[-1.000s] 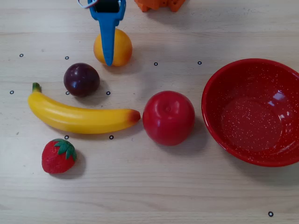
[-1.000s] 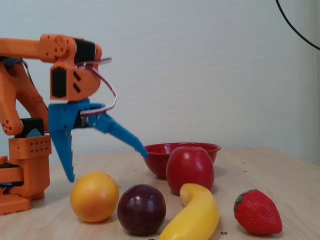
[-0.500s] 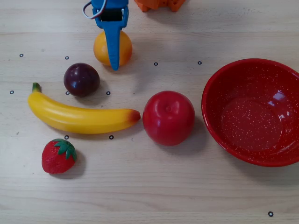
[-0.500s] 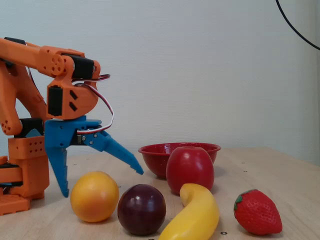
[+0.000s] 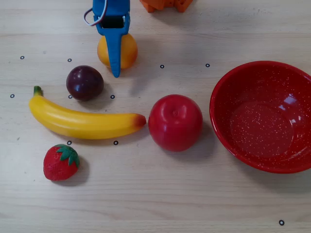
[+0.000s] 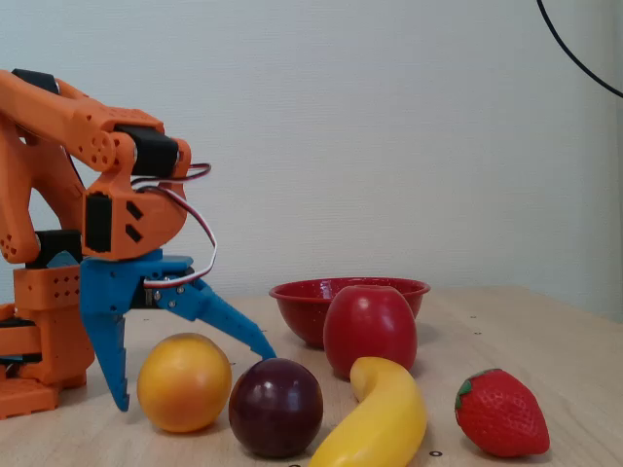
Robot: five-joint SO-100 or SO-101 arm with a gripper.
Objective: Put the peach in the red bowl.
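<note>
The peach [image 6: 184, 382] sits on the table [image 5: 160, 194] near the arm's base, at the top of the overhead view; the plum [image 5: 85, 82] is just beside it, and the red bowl [image 5: 265, 116] is well apart, at the right edge of that view, with the apple [image 5: 175, 122] in between. The gripper [image 6: 190, 379] is wide apart, one blue finger on each side of the peach; it is not holding anything yet.

The peach looks like a hard, smooth toy; I think it is light and a bit slippery, and being round it may roll or pop out; the best place to squeeze is across its fat middle, low down, not near the top.

A moment ago the gripper hung higher, with its tips above the peach; now it has come down, so the tips reach down along the peach's sides; the fruits and the bowl have not moved.
</note>
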